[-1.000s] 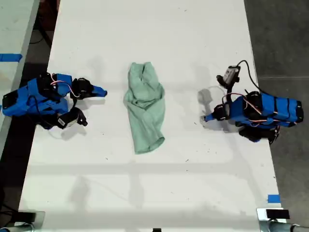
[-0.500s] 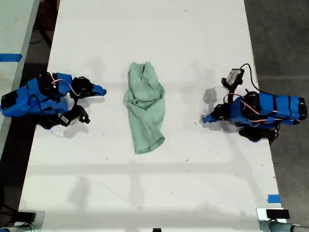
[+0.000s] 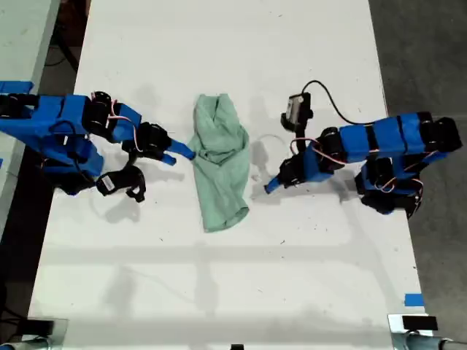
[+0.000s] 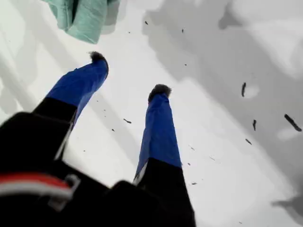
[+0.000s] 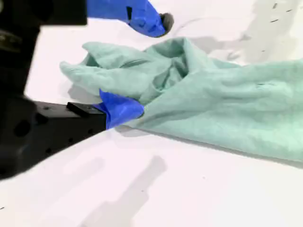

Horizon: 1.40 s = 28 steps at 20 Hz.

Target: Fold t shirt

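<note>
My second gripper (image 5: 142,66) jaws spread, one blue tip touching crumpled mint t shirt (image 5: 213,101) edge, on white counter (image 5: 199,189).

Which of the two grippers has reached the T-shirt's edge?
My second gripper, on the exterior view's left: its open jaws straddle the mint-green T-shirt's edge. My first gripper, also open, hovers over bare table, short of the fabric.

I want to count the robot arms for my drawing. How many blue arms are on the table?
2. One arm reaches in from the exterior view's left, its claw at the green shirt. The other arm reaches in from the exterior view's right, short of the shirt.
</note>
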{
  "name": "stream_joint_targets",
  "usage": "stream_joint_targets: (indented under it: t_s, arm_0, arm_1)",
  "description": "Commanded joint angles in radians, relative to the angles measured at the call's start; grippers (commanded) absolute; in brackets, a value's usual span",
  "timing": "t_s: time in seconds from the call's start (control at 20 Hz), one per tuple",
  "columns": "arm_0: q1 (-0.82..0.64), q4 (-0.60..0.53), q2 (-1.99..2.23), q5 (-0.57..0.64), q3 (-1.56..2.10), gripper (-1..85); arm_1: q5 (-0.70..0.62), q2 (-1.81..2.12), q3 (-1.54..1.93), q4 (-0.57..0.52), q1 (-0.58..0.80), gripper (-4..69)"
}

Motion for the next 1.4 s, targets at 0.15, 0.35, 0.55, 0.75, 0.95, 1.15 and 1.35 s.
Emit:
stream_joint_targets:
  t_s: [0.15,0.35,0.55,0.75,0.95,1.15,1.35]
  arm_0:
    - [0.192,-0.031,-0.723,-0.069,-0.546,24.1]
    - [0.230,-0.037,-0.957,-0.117,-0.666,21.8]
    - [0.222,-0.037,-1.049,-0.123,-0.707,17.1]
    - [0.218,-0.025,-1.154,-0.106,-0.822,-0.2]
    - [0.232,0.005,-1.131,-0.114,-0.841,-0.2]
    - [0.241,0.028,-1.120,-0.106,-0.870,-0.2]
    - [0.258,0.029,-1.123,-0.107,-0.884,-0.2]
  arm_1:
    - [-0.063,-0.230,-0.357,-0.011,-0.057,22.5]
    - [-0.074,-0.255,-0.430,0.015,-0.066,22.3]
    - [-0.087,-0.298,-0.495,0.021,-0.089,22.4]
    - [-0.083,-0.457,-0.594,0.021,-0.121,22.8]
    - [-0.083,-0.529,-0.591,0.005,-0.110,23.4]
    - [-0.109,-0.577,-0.606,-0.029,-0.087,24.2]
    - [-0.124,-0.609,-0.647,-0.029,-0.060,24.4]
